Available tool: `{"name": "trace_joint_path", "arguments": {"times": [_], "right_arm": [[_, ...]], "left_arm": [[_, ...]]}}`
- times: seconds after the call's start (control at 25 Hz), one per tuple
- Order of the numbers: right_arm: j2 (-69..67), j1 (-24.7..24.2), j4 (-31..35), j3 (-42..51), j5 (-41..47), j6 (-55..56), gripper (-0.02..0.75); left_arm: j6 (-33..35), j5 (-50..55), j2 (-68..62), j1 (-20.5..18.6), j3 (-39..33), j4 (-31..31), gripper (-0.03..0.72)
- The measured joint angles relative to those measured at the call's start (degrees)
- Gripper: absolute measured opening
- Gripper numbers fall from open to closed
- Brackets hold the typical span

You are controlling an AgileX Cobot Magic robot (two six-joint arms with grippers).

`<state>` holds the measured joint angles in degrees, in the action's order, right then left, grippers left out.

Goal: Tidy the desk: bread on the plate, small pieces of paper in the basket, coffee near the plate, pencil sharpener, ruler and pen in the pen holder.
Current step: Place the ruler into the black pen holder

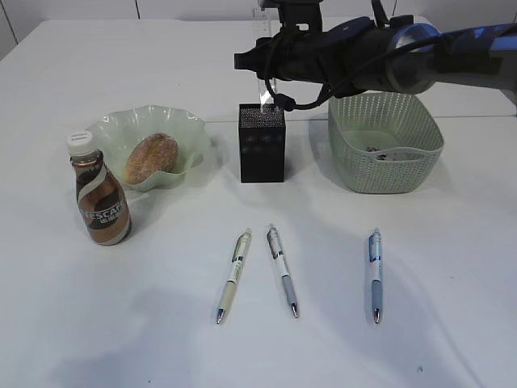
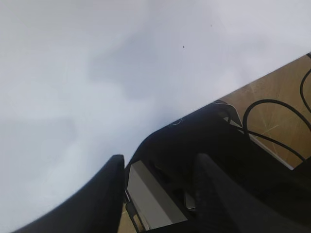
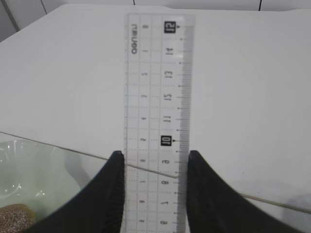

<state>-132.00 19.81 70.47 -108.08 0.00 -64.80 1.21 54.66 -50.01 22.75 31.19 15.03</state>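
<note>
My right gripper (image 3: 155, 158) is shut on the edges of the clear ruler (image 3: 158, 73), which stands upright with its flat face to the wrist camera. In the exterior view the right gripper (image 1: 266, 77) holds the ruler (image 1: 268, 95) just above the black mesh pen holder (image 1: 262, 145). The bread (image 1: 151, 158) lies in the pale green plate (image 1: 113, 129), and the coffee (image 1: 101, 198) stands upright beside it. Three pens (image 1: 233, 276) (image 1: 282, 270) (image 1: 374, 273) lie on the desk (image 1: 452, 283) in front. The basket (image 1: 386, 162) holds paper scraps (image 1: 380, 150). My left gripper (image 2: 160, 162) is open with nothing in it. The pencil sharpener is out of view.
The right arm (image 1: 420, 56) stretches across from the right, above the basket's back rim. In the left wrist view, the desk edge (image 2: 233, 92), dark robot parts and cables (image 2: 272, 121) lie beyond the fingers. The plate rim (image 3: 29, 170) shows low left in the right wrist view.
</note>
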Motion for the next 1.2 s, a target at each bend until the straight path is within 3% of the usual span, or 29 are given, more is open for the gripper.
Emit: {"name": "trace_joint_path", "arguments": {"times": [1.2], "right_arm": [[-3.9,0.0,-0.3,0.0,4.8,-5.3,0.282]], "left_arm": [[0.0,-0.1,0.0,0.0,0.0,0.0,0.328]]}}
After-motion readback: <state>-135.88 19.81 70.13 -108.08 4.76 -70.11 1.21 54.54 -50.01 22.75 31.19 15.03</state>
